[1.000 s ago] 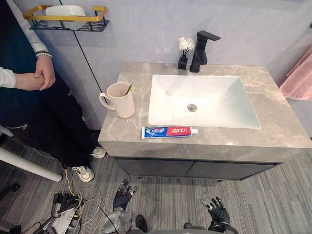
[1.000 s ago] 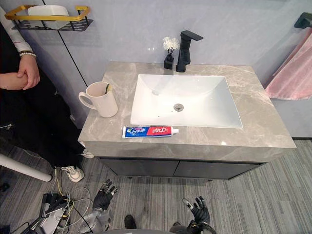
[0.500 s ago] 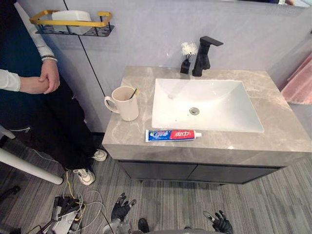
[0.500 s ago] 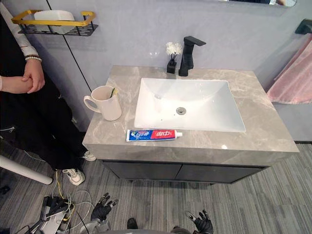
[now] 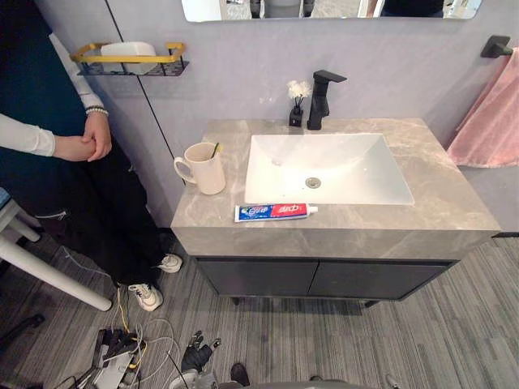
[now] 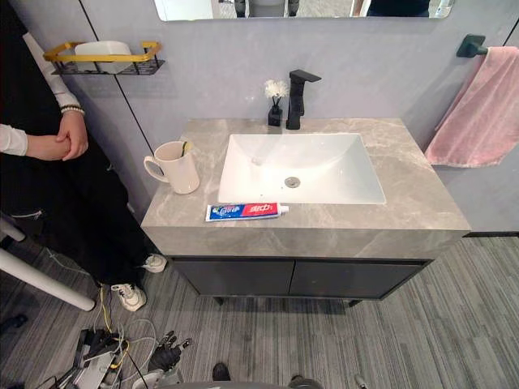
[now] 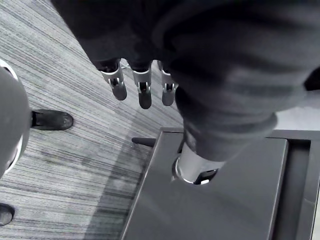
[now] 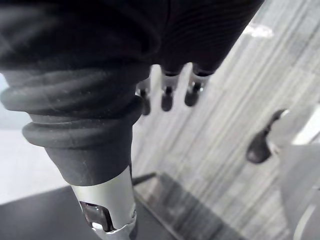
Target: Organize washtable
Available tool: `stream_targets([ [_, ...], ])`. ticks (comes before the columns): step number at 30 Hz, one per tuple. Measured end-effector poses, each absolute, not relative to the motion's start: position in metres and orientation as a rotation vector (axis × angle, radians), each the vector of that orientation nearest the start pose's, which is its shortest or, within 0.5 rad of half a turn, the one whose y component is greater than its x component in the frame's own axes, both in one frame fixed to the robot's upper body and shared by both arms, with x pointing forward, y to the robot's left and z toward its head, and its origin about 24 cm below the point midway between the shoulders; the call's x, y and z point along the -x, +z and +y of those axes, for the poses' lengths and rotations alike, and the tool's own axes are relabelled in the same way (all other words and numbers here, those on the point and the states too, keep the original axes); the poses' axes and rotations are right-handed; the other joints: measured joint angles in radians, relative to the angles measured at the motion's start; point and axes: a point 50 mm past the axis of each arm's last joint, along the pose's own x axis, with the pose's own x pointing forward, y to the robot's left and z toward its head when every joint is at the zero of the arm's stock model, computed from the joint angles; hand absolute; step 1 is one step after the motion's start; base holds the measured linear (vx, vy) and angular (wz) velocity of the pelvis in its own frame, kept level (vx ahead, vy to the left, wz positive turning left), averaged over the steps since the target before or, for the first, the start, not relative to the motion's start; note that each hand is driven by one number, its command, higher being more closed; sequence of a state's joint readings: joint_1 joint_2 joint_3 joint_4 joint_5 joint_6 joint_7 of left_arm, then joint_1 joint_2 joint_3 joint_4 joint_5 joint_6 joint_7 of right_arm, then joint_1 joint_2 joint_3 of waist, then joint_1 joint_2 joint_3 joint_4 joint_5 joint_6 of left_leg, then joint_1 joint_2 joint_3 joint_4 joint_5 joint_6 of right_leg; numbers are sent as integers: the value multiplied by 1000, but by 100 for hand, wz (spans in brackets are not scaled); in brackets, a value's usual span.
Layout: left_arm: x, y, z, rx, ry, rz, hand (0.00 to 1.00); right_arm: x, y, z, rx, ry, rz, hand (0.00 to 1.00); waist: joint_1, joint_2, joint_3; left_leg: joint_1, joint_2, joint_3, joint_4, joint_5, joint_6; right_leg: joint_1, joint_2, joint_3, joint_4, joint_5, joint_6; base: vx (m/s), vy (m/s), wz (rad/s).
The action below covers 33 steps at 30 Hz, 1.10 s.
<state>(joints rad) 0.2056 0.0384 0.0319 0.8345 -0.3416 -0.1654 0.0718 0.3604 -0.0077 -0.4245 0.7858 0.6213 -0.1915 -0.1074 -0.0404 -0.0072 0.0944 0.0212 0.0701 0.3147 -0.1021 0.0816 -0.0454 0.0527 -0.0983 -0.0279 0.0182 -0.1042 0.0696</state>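
Left eye view: a toothpaste tube [image 5: 276, 211] is seen lying flat on the washtable [image 5: 442, 198], just in front of the sink [image 5: 349, 174]. A mug [image 5: 203, 168] with a toothbrush [image 5: 215, 149] in it is set upright to the left of the sink. A black faucet [image 5: 321, 99] and a small flower vase [image 5: 297, 105] are placed behind the sink. The left hand [image 7: 144, 90] and right hand [image 8: 168, 96] are held over the floor, well below the sink, with fingers loosely extended and nothing grasped.

wall [image 5: 389, 65]: pale grey | floor [image 5: 454, 340]: grey striped planks | mirror [image 5: 340, 8] 12 o'clock | wire shelf [image 5: 122, 58] 10 o'clock | pink towel [image 6: 478, 105] 2 o'clock
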Motion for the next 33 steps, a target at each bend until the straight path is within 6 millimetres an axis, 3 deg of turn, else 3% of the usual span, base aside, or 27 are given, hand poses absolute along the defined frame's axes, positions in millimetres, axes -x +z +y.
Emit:
stream_targets([
  [3, -97, -145, 189, 243, 374, 858, 0, -28, -130, -265, -542, -1073, 668, 0, -1, -5, -4, -7, -5, 18, -1, -2, -1, -5, -6, -1, -9, 1, -1, 20, 43, -14],
  [7, -98, -143, 193, 229, 373, 847, 0, -38, -100, -302, -511, -1204, 440, 0, 0, -25, -5, -9, -27, 33, -1, -6, 6, -9, -30, 0, -10, 1, -1, 59, 69, -2],
  [11, -100, -142, 195, 209, 359, 839, 0, -52, -55, -341, -433, -1277, 173, 0, 0, -33, -6, -11, -42, 32, -1, -14, 17, -13, -49, -19, -2, 2, 1, 86, 35, 4],
  [16, -99, -142, 195, 182, 332, 844, 0, -66, 14, -387, -264, -1331, -144, 0, -5, -43, -7, -12, -49, 6, 0, -12, 19, -3, -60, -54, 0, 35, 50, 111, -19, 12],
  [20, -101, -142, 190, 169, 280, 845, 0, -96, 62, -410, -148, -1275, -319, 0, -8, -31, -14, -12, -43, -13, 6, -9, 25, 8, -52, -70, -3, 35, 51, 147, -41, 6],
  [24, -101, -142, 188, 161, 249, 847, 0, -126, 93, -413, -63, -1150, -391, 0, -7, -34, -11, -12, -38, -30, 7, -9, 25, 13, -47, -87, 1, 36, 51, 53, -17, 13],
  [28, -101, -142, 186, 161, 230, 848, 0, -165, 149, -391, 145, -839, -510, 0, -6, -22, -3, -14, -37, -51, 3, -8, 24, 10, -46, -107, 11, 35, 51, -34, 3, 12],
  [31, -101, -142, 187, 163, 217, 845, 0, -188, 168, -369, 252, -622, -530, 0, -1, -27, 3, -18, -42, -59, -1, -6, 23, 10, -50, -114, 14, 31, 51, -69, 28, 9],
  [33, -100, -142, 188, 161, 208, 843, 0, -202, 170, -353, 303, -467, -504, 0, -5, -32, 9, -25, -53, -71, -1, 1, 25, 9, -62, -133, 17, 16, 56, -89, 45, 19],
])
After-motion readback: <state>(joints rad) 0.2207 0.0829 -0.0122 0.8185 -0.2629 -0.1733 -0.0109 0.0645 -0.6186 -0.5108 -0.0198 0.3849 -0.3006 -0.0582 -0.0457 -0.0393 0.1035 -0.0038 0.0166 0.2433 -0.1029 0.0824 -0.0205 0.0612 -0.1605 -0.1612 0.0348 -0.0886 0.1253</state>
